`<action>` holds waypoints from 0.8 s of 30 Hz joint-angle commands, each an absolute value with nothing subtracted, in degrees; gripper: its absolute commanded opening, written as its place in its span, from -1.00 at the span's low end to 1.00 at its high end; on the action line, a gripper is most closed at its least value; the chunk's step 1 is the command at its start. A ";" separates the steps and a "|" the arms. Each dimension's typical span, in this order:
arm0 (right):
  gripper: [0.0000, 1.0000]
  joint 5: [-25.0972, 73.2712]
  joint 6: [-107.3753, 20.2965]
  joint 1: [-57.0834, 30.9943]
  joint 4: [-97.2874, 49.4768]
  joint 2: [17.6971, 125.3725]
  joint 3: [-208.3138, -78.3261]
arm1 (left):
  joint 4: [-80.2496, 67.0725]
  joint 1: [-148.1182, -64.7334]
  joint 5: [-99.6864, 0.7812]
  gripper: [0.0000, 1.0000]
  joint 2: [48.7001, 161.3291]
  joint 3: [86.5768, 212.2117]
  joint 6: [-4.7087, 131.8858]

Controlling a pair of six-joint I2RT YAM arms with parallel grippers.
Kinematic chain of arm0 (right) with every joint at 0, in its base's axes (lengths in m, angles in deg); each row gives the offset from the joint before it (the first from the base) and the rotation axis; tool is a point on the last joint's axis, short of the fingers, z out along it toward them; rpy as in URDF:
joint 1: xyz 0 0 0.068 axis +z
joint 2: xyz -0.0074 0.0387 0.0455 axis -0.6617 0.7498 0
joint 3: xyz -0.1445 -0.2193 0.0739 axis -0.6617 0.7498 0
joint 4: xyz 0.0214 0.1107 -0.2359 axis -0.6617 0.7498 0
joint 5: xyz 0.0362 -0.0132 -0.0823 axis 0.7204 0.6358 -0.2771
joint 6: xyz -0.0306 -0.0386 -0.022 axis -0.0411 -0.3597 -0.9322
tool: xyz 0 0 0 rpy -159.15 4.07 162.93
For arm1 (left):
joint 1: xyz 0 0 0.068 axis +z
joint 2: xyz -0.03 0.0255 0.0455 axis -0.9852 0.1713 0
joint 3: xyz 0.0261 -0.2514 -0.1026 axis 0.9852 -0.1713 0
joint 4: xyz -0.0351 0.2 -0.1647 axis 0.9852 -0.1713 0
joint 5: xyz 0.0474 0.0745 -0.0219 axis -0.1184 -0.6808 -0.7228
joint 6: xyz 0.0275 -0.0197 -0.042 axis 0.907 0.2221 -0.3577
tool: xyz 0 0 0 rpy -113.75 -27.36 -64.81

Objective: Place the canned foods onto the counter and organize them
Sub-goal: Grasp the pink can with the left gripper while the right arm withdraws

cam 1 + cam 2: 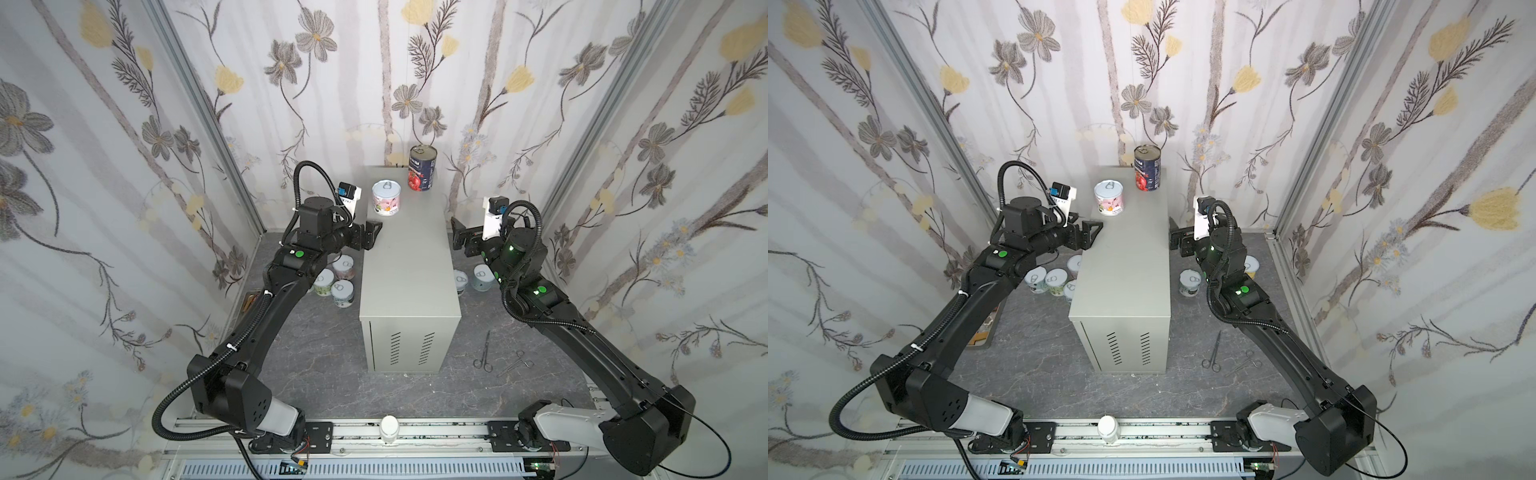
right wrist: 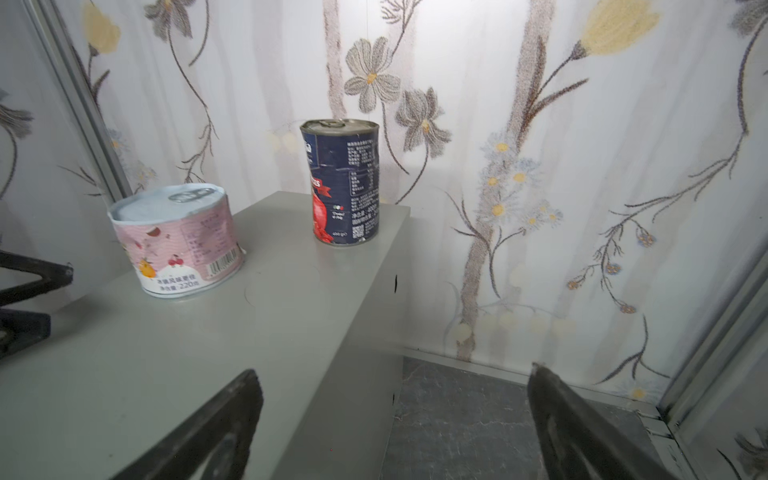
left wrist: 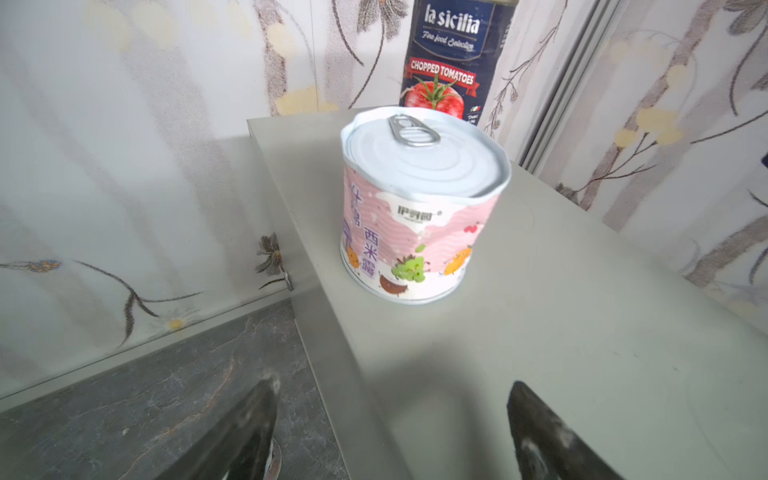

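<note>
The counter (image 1: 409,266) (image 1: 1125,266) is a tall grey box in the middle. On its far end stand a short pink can (image 1: 386,198) (image 3: 419,208) (image 2: 178,241) and a taller dark blue-red can (image 1: 422,168) (image 3: 453,58) (image 2: 345,183). My left gripper (image 1: 372,235) (image 3: 392,384) hovers at the counter's left edge, short of the pink can, open and empty. My right gripper (image 1: 457,235) (image 2: 392,370) hangs open and empty at the right edge. Several short cans (image 1: 343,293) (image 1: 1056,281) stand on the floor left of the counter. Two more cans (image 1: 484,277) (image 1: 1190,282) stand to its right, partly hidden by the arm.
Scissors (image 1: 484,353) and forceps (image 1: 515,361) lie on the dark marbled floor (image 1: 316,365) at the front right. Floral walls close in on three sides. A rail with a white knob (image 1: 390,428) runs along the front.
</note>
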State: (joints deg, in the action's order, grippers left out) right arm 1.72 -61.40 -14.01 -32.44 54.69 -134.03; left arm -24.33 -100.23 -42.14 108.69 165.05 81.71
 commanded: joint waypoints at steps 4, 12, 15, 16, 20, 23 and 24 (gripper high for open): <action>0.99 4.40 -59.71 -16.84 -36.67 54.39 -131.46 | -18.10 -100.68 -44.16 0.66 112.50 168.24 82.13; 0.99 7.14 -58.20 -19.86 -38.80 56.19 -129.96 | -16.99 -101.86 -43.70 0.62 117.16 171.89 84.12; 0.99 7.86 -57.45 -20.64 -39.01 56.68 -129.70 | -18.15 -101.93 -44.59 0.57 119.71 175.11 85.40; 0.99 8.03 -57.22 -20.75 -39.10 56.81 -129.63 | -18.59 -101.93 -44.97 0.56 120.42 176.18 85.69; 0.99 8.41 -56.76 -20.99 -39.72 57.08 -129.08 | -19.88 -101.93 -46.10 0.51 122.98 179.84 86.79; 0.99 8.56 -56.67 -21.18 -39.83 57.30 -128.83 | -20.78 -101.93 -45.82 0.49 124.84 182.31 87.05; 0.99 8.59 -56.67 -21.30 -39.85 57.43 -128.82 | -20.91 -101.93 -45.83 0.48 125.44 183.03 87.27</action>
State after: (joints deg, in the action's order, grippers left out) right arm 8.17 -57.16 -21.05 -36.99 57.14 -129.05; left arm -20.55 -102.00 -45.26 124.17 181.09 85.52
